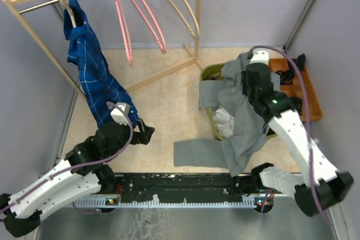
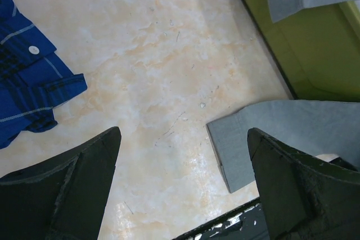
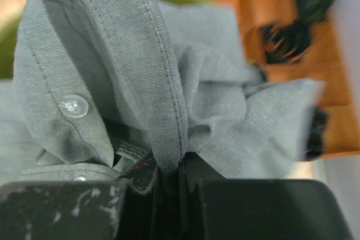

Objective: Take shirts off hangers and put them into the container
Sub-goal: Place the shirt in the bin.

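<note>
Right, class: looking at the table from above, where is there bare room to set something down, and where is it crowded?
Free: the table between the blue shirt, the rack's foot and the grey shirt, down to its sleeve lying flat. Crowded: the right side, where the container, orange tray and right arm sit together.

Robot lab cell w/ grey partition walls (image 1: 242,4), marbled tabletop (image 1: 163,111)
</note>
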Motion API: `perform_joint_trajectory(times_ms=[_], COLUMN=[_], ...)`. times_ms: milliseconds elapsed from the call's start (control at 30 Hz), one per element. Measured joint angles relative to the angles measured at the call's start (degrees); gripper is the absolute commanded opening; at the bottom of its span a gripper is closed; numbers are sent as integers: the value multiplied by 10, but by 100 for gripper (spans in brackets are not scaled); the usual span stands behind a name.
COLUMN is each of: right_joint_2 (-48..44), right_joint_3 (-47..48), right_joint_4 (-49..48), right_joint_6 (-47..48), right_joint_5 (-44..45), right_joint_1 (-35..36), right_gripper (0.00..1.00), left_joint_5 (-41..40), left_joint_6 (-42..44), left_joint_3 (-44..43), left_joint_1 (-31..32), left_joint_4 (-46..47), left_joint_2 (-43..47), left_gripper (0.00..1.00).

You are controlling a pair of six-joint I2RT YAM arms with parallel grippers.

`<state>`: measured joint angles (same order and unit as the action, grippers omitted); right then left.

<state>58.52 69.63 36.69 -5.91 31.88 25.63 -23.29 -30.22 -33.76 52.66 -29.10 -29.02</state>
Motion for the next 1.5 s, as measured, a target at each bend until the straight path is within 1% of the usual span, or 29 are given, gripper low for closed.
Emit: perform_joint_trajectory(times_ms=[67,167,267,333,367,400,433,467,533,567,633,667,733,867,933,1033,1100,1167,1233,1333,1400,1500], right_joint_2=[47,151,223,232,228,223,216,208,187,171,134,116,75,-1,-28,-41,-36,-18,11,66,103,136], right_joint_3=[-47,-119,-176,-177,-177,-177,-177,-176,-169,-162,-141,-128,-96,-42,-30,-27,-28,-29,-33,-41,-49,-54], right_joint_4=[-22,-71,-118,-133,-133,-132,-130,-128,-116,-106,-81,-69,-49,-31,-29,-26,-28,-33,-48,-60,-70,-76], right_joint_6=[-8,-24,-38,-44,-45,-46,-47,-48,-47,-45,-39,-37,-30,-27,-32,-38,-47,-54,-57,-61,-65,-73], right_joint_5=[-57,-123,-146,-149,-151,-153,-155,-155,-156,-158,-167,-172,-190,-245,-283,-336,-364,-364,-346,-281,-234,-185], right_joint_1=[-34,-41,-41,-42,-43,-43,-44,-44,-44,-44,-44,-44,-44,-44,-44,-42,-31,3,52,115,130,131], right_gripper=[2,2,4,7,10,20,35,38,39,45,60,66,73,84,84,78,79,81,80,75,71,62], left_joint_5=[4,8,11,13,14,15,15,15,15,15,14,14,14,14,14,13,11,9,8,7,5,2], left_joint_6=[0,1,3,5,5,5,5,6,6,6,5,5,5,5,5,5,5,5,5,4,3,2], left_joint_3=[0,0,0,0,0,0,0,0,0,0,0,0,0,0,0,0,0,0,0,0,0,0], left_joint_1=[0,0,0,0,0,1,1,1,1,1,1,1,1,1,1,1,1,1,1,1,1,1], left_joint_4=[0,0,0,2,3,4,4,4,4,4,4,4,4,4,4,4,4,4,3,1,-1,-4], left_joint_2=[-13,-24,-26,-26,-26,-26,-26,-26,-26,-26,-26,-26,-26,-26,-26,-26,-26,-26,-26,-24,-22,-17], left_gripper=[99,99,99,99,99,99,99,99,99,99,99,99,99,99,99,99,99,99,99,99,99,99])
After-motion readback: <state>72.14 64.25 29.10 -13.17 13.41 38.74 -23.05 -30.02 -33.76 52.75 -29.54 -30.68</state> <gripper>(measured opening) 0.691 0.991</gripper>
